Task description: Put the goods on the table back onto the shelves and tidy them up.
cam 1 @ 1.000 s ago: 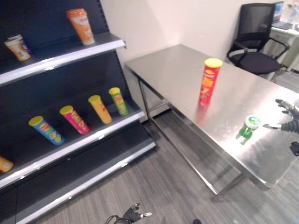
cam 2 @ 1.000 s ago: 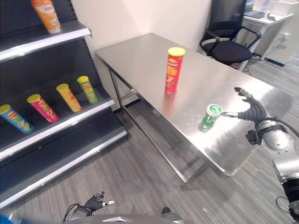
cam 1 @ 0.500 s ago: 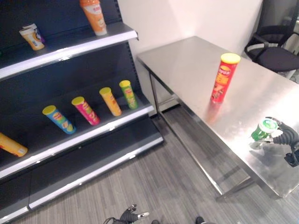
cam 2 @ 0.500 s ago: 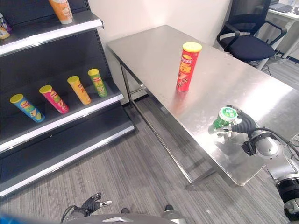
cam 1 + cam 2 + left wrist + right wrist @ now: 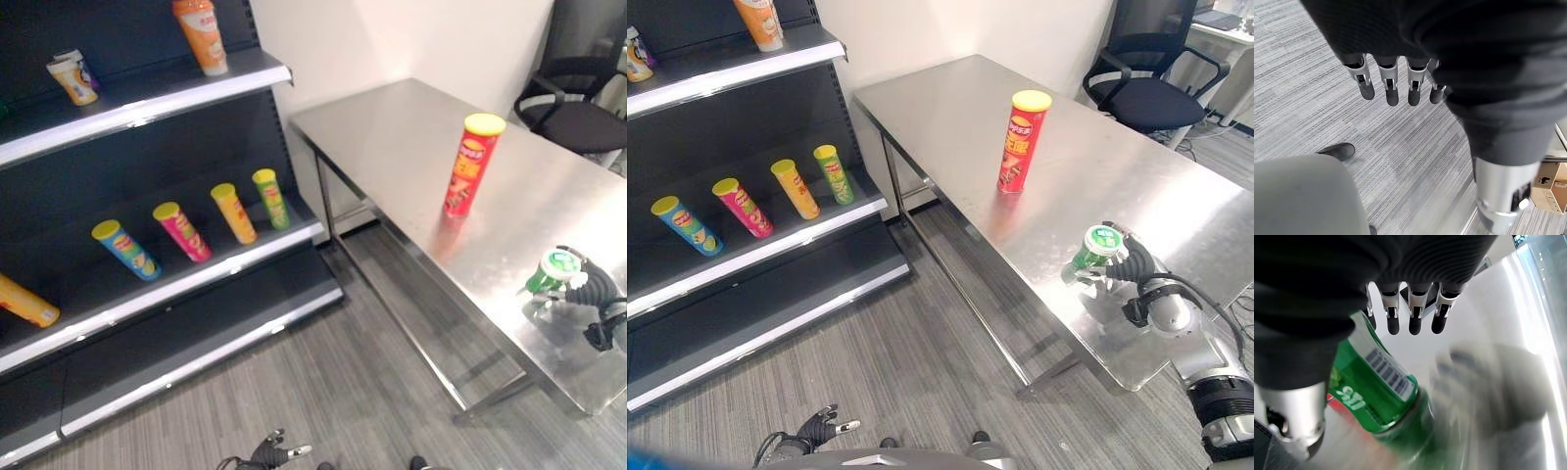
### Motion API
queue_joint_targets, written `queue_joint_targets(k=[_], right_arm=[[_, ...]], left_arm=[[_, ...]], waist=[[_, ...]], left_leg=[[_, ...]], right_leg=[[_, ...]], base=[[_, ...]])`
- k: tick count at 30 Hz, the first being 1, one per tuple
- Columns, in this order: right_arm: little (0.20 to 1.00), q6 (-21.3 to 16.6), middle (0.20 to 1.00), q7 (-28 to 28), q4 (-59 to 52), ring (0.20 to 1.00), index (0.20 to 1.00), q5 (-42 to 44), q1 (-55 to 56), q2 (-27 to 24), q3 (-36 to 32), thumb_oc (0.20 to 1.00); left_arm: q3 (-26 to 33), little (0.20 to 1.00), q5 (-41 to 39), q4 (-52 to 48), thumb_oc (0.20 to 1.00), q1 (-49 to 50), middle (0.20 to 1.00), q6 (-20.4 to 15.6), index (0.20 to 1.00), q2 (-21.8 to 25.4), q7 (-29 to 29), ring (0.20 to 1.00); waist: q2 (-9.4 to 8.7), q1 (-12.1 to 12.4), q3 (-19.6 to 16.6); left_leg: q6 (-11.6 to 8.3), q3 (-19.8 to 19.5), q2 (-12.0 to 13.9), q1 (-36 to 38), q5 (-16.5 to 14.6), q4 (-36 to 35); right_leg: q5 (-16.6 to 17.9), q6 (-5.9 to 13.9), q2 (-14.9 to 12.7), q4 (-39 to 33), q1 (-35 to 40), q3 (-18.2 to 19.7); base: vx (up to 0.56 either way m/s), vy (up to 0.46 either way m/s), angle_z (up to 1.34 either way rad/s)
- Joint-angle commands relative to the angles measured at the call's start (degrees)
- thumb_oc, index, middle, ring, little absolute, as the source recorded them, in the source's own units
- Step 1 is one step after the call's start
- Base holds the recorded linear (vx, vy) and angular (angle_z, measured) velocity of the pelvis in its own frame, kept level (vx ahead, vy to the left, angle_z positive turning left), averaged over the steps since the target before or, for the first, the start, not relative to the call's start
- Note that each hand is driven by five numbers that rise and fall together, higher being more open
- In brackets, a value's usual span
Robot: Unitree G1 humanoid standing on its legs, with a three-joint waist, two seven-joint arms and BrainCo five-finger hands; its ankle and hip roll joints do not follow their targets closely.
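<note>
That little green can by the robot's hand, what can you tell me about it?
The green can is a short tube with a white and green lid, a glossy green wrapper and a barcode patch. It leans on the steel table near its front edge. The right hand is against it, fingers straight past it in the wrist view; a grip isn't visible.

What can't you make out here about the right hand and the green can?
- Right hand grip on green can: eye views too small; right wrist view shows straight fingers beside it, thumb hidden.
- Can's base: blurred in right wrist view.
- Red tube label: too small.
</note>
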Motion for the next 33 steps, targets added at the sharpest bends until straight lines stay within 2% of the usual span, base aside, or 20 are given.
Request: queue_joint_targets(k=[1, 15, 16, 18, 30, 33], right_arm=[[1.0, -2.1, 1.0, -2.8, 0.3, 1.0, 1.0, -0.2, -6.2, 0.5, -2.2, 1.0], [1.0, -2.3, 1.0, -5.6, -1.1, 1.0, 1.0, -0.9, -6.5, 2.9, -3.7, 1.0], [0.755, -2.3, 0.755, -5.6, -1.0, 0.755, 0.755, -0.8, -6.6, 2.9, -3.6, 0.755], [0.2, -2.2, 0.2, -5.4, -0.7, 0.2, 0.2, -0.6, -6.8, 3.0, -3.2, 0.2], [0.2, -2.6, 0.2, -5.0, -1.8, 0.2, 0.2, -0.2, -7.3, 3.2, -2.3, 0.2], [0.2, -3.1, 0.2, -5.7, -5.3, 0.2, 0.2, -0.8, -6.8, 2.9, -3.7, 0.2]], left_arm=[[-0.8, 1.0, -0.9, 2.3, 1.0, -3.6, 1.0, -1.1, 1.0, 2.8, 0.6, 1.0], [-0.5, 1.0, -0.6, 1.7, 1.0, -2.9, 1.0, -1.2, 1.0, 2.9, 1.2, 1.0], [-0.5, 1.0, -0.6, 1.7, 1.0, -2.9, 1.0, -1.2, 1.0, 2.9, 1.2, 1.0], [-0.5, 1.0, -0.8, 1.7, 1.0, -2.8, 1.0, -1.2, 1.0, 2.8, 1.1, 1.0], [-0.3, 1.0, -0.9, 1.8, 1.0, -2.7, 1.0, -1.2, 1.0, 2.9, 1.2, 1.0], [0.3, 1.0, -0.7, 1.6, 1.0, -2.7, 1.0, -1.2, 1.0, 3.0, 1.2, 1.0]], waist=[[-3.73, 1.8, -0.4], [-3.61, 2.2, -0.7], [-3.64, 2.3, -0.7], [-3.69, 2.4, -0.7], [-3.89, 2.6, -0.6], [-3.81, 2.5, -0.4]], left_leg=[[-3.8, 3.3, 3.4, 3.1, -3.8, 0.9], [-3.51, 3.7, 3.3, 3.6, -4.4, 1.0], [-3.53, 3.7, 3.3, 3.6, -4.4, 1.0], [-3.55, 3.8, 3.3, 3.6, -4.4, 1.0], [-4.0, 3.9, 3.8, 3.7, -4.1, 0.9], [-4.32, 3.8, 4.2, 3.8, -4.0, 1.1]], right_leg=[[-7.3, 2.44, -2.4, 2.9, 1.4, 0.9], [-7.6, 2.47, -2.3, 3.0, 1.7, 0.9], [-7.7, 2.47, -2.3, 3.0, 1.7, 0.9], [-7.7, 2.46, -2.3, 2.9, 1.8, 0.8], [-8.1, 2.19, -1.8, 3.0, 2.0, 0.4], [-8.4, 2.0, -1.5, 3.1, 2.1, 0.4]], base=[[0.0, 0.0, 0.0], [0.0, 0.0, 0.0], [0.0, 0.0, 0.0], [0.0, 0.0, 0.0], [0.0, 0.0, 0.0], [0.0, -0.037, 0.0]])
